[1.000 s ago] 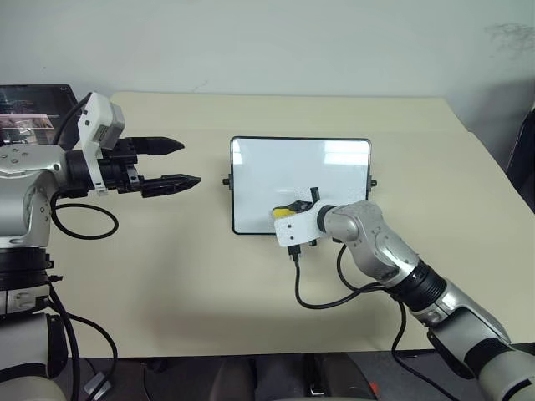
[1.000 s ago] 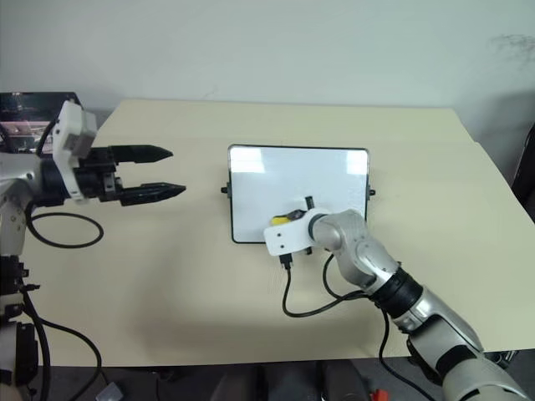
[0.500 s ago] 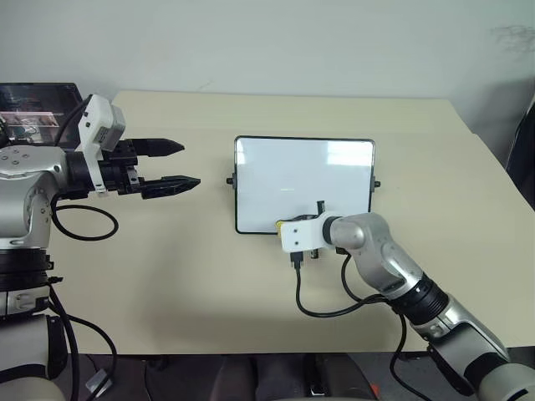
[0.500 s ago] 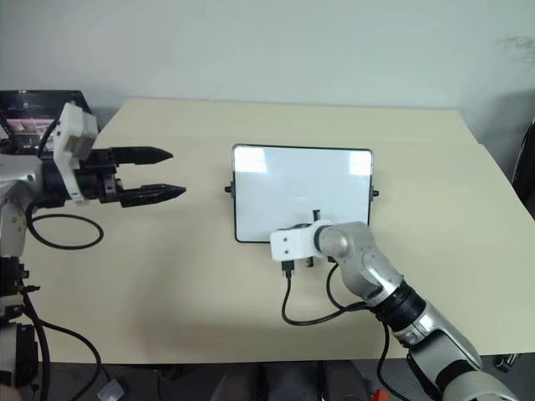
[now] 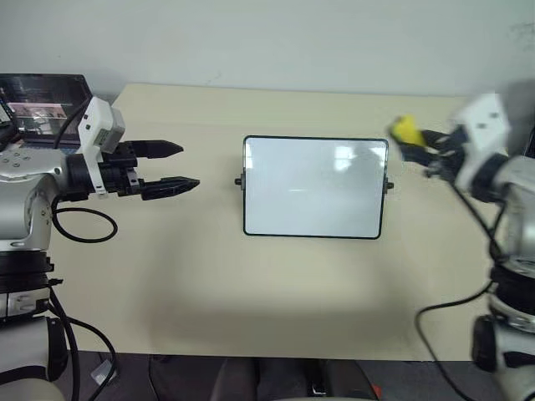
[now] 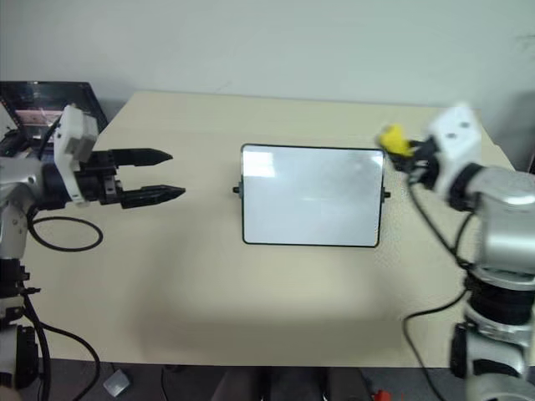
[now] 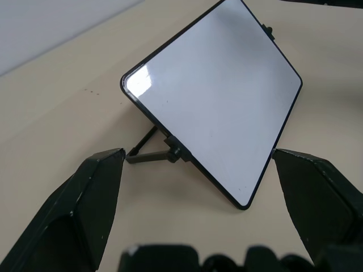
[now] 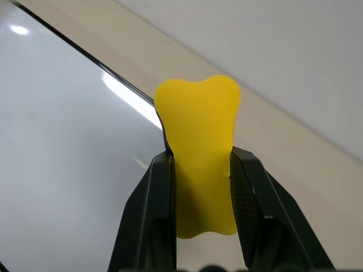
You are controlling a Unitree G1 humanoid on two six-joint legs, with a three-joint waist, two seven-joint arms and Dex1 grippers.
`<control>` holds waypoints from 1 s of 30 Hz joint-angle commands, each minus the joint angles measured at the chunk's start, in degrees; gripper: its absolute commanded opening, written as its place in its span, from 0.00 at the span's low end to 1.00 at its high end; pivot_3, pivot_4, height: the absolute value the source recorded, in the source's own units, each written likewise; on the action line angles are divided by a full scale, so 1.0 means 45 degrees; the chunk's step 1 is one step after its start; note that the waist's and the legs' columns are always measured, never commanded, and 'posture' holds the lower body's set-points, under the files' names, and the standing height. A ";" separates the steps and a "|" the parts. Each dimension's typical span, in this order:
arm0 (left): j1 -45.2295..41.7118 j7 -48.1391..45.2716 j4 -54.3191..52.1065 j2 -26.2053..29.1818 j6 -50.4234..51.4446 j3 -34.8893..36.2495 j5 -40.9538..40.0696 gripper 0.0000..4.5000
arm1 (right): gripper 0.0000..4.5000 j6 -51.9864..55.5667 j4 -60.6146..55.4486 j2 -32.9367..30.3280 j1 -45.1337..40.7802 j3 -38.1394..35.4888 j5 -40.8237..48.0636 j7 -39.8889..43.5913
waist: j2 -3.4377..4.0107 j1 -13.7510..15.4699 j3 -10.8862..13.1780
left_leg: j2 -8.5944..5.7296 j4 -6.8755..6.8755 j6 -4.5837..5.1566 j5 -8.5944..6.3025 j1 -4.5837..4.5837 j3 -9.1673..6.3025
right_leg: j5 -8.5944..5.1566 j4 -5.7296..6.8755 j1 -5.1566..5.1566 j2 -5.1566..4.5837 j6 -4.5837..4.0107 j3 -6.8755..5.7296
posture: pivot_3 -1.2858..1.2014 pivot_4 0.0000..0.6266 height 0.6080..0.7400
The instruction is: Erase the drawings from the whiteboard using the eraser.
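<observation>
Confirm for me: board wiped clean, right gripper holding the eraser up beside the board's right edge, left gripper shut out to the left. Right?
Not quite: the left gripper is open, its two fingers spread apart with nothing between them, as the left wrist view shows. The rest stands: the board shows no marks, and the right gripper holds the eraser up beside its right edge.

left arm: silver, jointed, reaching in from the left edge and held level above the tabletop
left gripper point(image 5: 185, 166): two black tapered fingers spread apart, nothing between them, tips aimed across toward the right claw
right arm: silver, raised at the right edge, white wrist block uppermost
right gripper point(image 8: 199, 170): black fingers point(image 8: 153, 198) pinched on the waist of a small yellow oblong eraser point(image 8: 198, 141), which sticks out past the tips
</observation>
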 commanded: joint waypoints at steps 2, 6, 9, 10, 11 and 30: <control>-0.0519 -0.0113 0.0250 -0.0062 -0.0448 0.0086 0.0100 1.00 | 0.21 0.0567 0.0613 -0.1555 0.1881 -0.0760 0.0018 -0.0580 | 0.0000 -0.0009 0.0000 | 0.0012 -0.0005 0.0002 -0.0001 0.0003 0.0002 | -0.0029 0.0005 0.0000 0.0001 0.0033 -0.0001 | 0.52 0.24 1.00; -0.0605 -0.0216 0.0403 -0.0113 -0.0549 -0.0015 0.0145 1.00 | 0.21 0.1345 0.1006 -0.1857 0.3663 -0.0880 0.0290 -0.1174 | 0.0004 -0.0120 0.0002 | 0.0012 -0.0005 0.0005 -0.0002 0.0017 0.0018 | -0.0048 0.0021 0.0002 0.0022 0.0008 0.0004 | 0.52 0.24 1.00; -0.0672 -0.0340 0.0633 -0.0082 -0.0665 -0.0033 0.0222 1.00 | 0.21 0.1961 0.0934 -0.1742 0.4322 -0.0876 0.0646 -0.1544 | 0.0034 -0.0282 0.0019 | 0.0017 0.0000 0.0005 -0.0002 0.0028 0.0019 | -0.0050 0.0044 -0.0001 0.0027 0.0009 0.0011 | 0.52 0.24 1.00; -0.0688 -0.0376 0.0693 -0.0070 -0.0697 -0.0035 0.0241 1.00 | 0.21 0.2149 0.0962 -0.1740 0.4430 -0.0870 0.0750 -0.1689 | 0.0035 -0.0315 0.0019 | 0.0016 0.0000 0.0005 -0.0001 0.0030 0.0018 | -0.0050 0.0046 0.0000 0.0028 0.0010 0.0012 | 0.52 0.24 1.00; -0.0691 -0.0429 0.0770 -0.0044 -0.0745 -0.0028 0.0267 1.00 | 0.21 0.2163 0.1032 -0.1748 0.4624 -0.0876 0.0868 -0.1774 | 0.0035 -0.0351 0.0019 | 0.0016 0.0003 0.0005 -0.0002 0.0031 0.0018 | -0.0050 0.0046 0.0000 0.0029 0.0010 0.0012 | 0.52 0.24 1.00; -0.0971 0.1901 0.1871 -0.0676 -0.1873 0.0788 0.0905 1.00 | 0.99 0.0194 0.1580 -0.1098 0.2622 -0.1645 0.3249 -0.3662 | 0.0037 -0.0377 0.0021 | 0.0016 0.0017 0.0005 -0.0001 0.0031 0.0009 | -0.0049 0.0049 0.0004 0.0033 0.0048 0.0026 | 0.52 0.24 1.00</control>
